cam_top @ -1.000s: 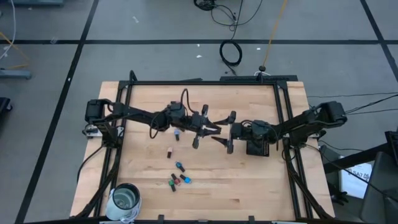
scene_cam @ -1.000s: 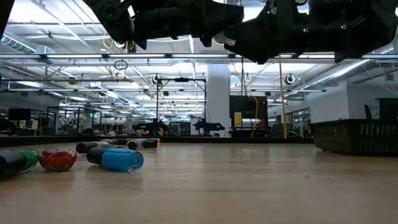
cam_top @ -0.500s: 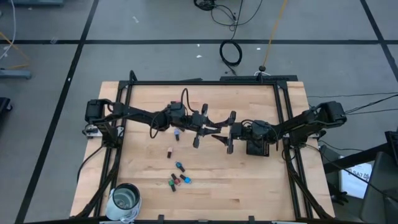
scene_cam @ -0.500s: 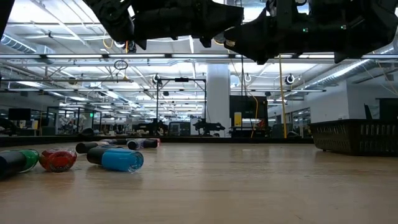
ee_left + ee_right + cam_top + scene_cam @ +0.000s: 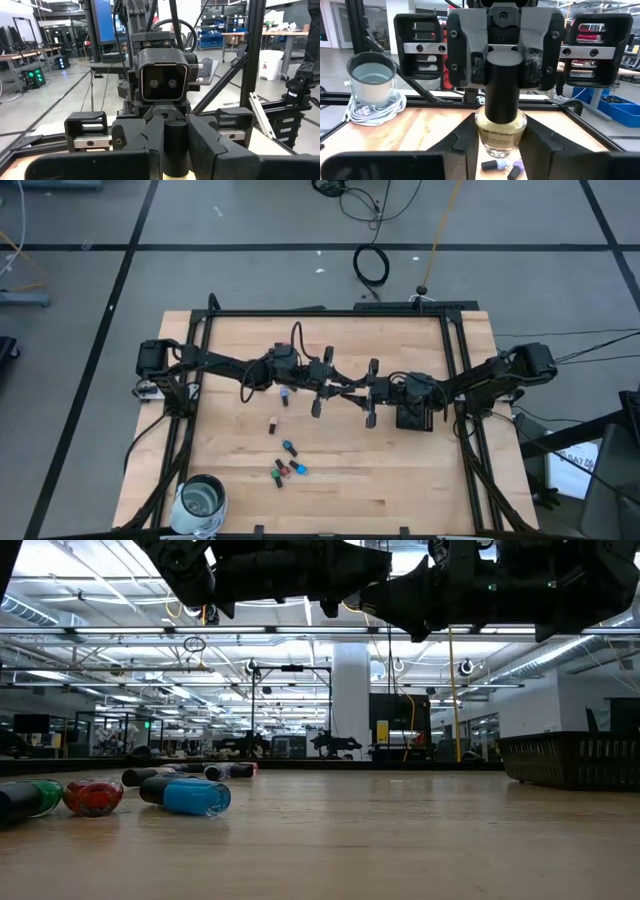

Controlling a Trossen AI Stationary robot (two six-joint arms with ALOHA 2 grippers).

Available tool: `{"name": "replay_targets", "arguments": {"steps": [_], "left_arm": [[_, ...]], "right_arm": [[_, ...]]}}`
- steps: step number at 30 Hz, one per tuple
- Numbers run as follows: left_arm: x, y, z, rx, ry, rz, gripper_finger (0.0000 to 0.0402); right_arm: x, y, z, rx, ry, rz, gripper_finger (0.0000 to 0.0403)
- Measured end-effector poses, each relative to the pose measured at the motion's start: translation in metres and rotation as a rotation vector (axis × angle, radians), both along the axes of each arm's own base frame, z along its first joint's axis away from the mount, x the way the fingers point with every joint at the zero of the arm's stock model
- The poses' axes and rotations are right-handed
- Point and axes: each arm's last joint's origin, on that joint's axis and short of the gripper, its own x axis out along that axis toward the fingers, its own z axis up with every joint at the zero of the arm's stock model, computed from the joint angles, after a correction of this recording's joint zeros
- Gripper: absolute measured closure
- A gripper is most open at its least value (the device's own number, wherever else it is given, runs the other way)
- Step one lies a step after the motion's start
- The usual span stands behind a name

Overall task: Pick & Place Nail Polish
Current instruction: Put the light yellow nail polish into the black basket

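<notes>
Over the last second the right gripper [image 5: 366,399] has closed its fingers beside the left gripper [image 5: 330,387] at mid-table, a likely handover. The left gripper's fingers are clamped on the dark cap of a pale beige nail polish bottle [image 5: 500,129]; the right fingers [image 5: 462,142] grip its glass body. Other bottles [image 5: 288,469] lie scattered lower left of centre.

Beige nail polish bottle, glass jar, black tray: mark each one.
beige nail polish bottle [image 5: 501,131], right wrist view, on its clear glass body under the dark cap.
glass jar [image 5: 202,500], high view, on its rim at the table's near corner.
black tray [image 5: 572,758], low view, on its side wall.
</notes>
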Motion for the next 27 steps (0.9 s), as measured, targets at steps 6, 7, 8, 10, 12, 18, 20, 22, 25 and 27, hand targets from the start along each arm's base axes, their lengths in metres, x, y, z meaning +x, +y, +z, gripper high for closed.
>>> {"name": "replay_targets", "arguments": {"steps": [6, 7, 8, 10, 12, 18, 20, 22, 25, 27], "left_arm": [[0.001, -0.005, 0.001, -0.01, -0.011, 0.07, 0.032], [0.0, -0.006, 0.003, -0.003, -0.015, 0.087, 0.0306], [0.0, -0.008, 0.004, 0.008, -0.017, 0.108, 0.029], [-0.001, -0.011, 0.006, 0.027, -0.031, 0.149, 0.025], [-0.003, -0.014, 0.011, 0.036, -0.029, 0.171, 0.0206], [-0.014, -0.016, 0.03, 0.047, -0.038, 0.2, 0.0097], [-0.021, -0.016, 0.037, 0.024, 0.005, 0.212, 0.0074], [-0.031, -0.012, 0.045, 0.016, 0.057, 0.224, 0.0057], [-0.047, -0.005, 0.052, -0.001, 0.17, 0.248, 0.0041], [-0.057, -0.002, 0.055, -0.009, 0.226, 0.262, 0.0034]], "right_arm": [[0.0, 0.0, 0.0, 0.019, -0.004, 0.001, 0.0304], [0.0, 0.0, 0.0, 0.024, -0.005, 0.002, 0.0304], [0.0, 0.0, 0.0, 0.027, -0.005, 0.003, 0.0304], [0.0, 0.0, 0.001, 0.026, -0.011, 0.003, 0.0304], [0.0, 0.0, 0.001, 0.023, -0.008, 0.006, 0.0304], [-0.002, 0.0, 0.001, 0.008, 0.03, -0.006, 0.0304], [-0.006, -0.001, 0.005, 0.002, 0.058, -0.034, 0.0304], [-0.012, -0.001, 0.011, 0.003, 0.093, -0.044, 0.0304], [-0.026, -0.001, 0.021, 0.029, 0.148, -0.041, 0.0304], [-0.037, -0.002, 0.026, 0.06, 0.2, -0.04, 0.0304]]}}
